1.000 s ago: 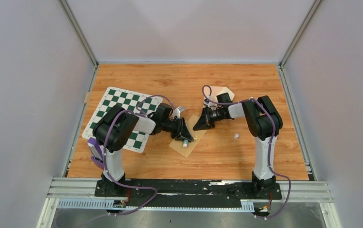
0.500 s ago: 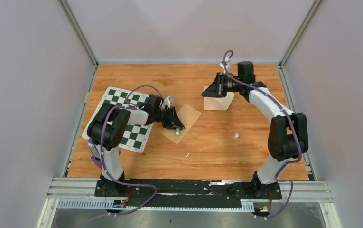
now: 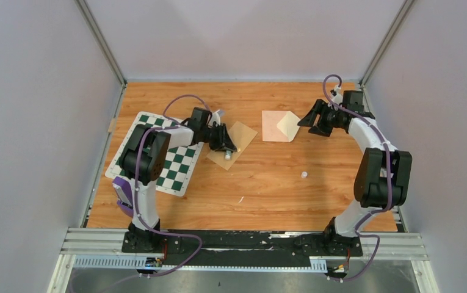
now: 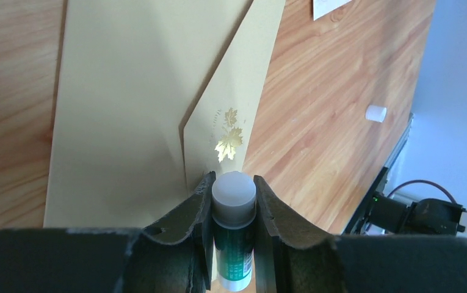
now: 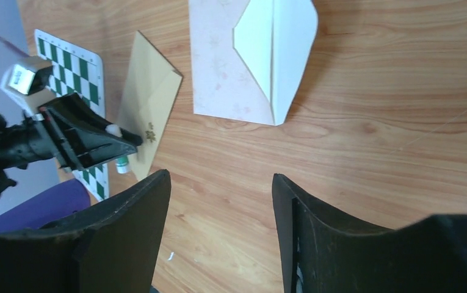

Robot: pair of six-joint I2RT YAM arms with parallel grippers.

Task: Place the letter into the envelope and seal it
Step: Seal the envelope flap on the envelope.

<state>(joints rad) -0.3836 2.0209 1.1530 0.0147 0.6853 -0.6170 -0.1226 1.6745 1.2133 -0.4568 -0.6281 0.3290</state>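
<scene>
We find the left arm (image 3: 148, 152) bent at the elbow above the chessboard (image 3: 179, 177). Its forearm runs right and away from the base, and the wrist is tipped down toward the table (image 3: 267, 195). The left claw (image 4: 234, 183) is pinching a glue stick (image 4: 234, 204), one finger on each side of the green barrel. The stick's pale end stands level with the fingertips.

The tan envelope (image 4: 127, 91) lies flat directly under and ahead of that claw. The stick's end sits over the part of it that bears a gold leaf (image 4: 229, 146), just short of the leaf. We cannot tell whether the end touches the paper. A small white cap (image 4: 375, 113) lies on the wood, well off to this claw's right.

The right arm (image 3: 380, 171) is stretched toward the far right of the table, its forearm turned left and its wrist angled down. The right claw (image 5: 220, 177) stands spread wide with nothing between its fingers.

The letter (image 5: 224, 67) is a pale pink sheet with a white portion folded over it. It lies flat ahead of this claw, near the fingertips but apart from them. It is outside the envelope, just beside it and not touching. The envelope and the left claw lie beyond the letter, further ahead of the right claw.
</scene>
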